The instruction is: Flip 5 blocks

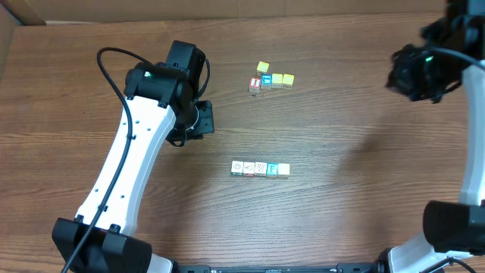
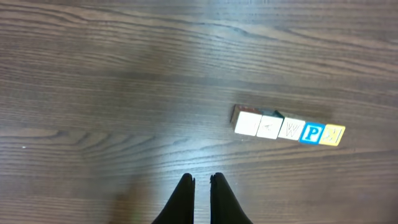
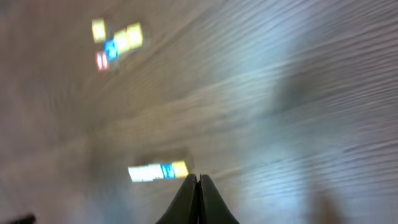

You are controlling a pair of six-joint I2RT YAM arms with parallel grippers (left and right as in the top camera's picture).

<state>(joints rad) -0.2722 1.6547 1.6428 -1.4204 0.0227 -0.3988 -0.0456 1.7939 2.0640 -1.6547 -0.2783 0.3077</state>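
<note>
Five blocks point(image 1: 260, 169) lie in a tight row at the table's middle. The left wrist view shows the row of blocks point(image 2: 288, 127) with pale faces, a blue "P" and a yellow end. My left gripper point(image 2: 201, 179) is shut with nothing in it, hovering left of and apart from the row; the overhead view puts the left gripper point(image 1: 203, 120) up and left of the blocks. My right gripper point(image 3: 198, 177) is shut and empty, high above the table. Its blurred view shows the row point(image 3: 157, 171) just beyond the tips. In the overhead view the right arm point(image 1: 415, 72) hangs at the far right.
A second cluster of small cubes point(image 1: 270, 80) sits farther back, among them a cube with a red "I" point(image 1: 255, 83). The same cluster point(image 3: 115, 43) shows blurred in the right wrist view. A cardboard wall point(image 1: 15, 15) borders the table's back left.
</note>
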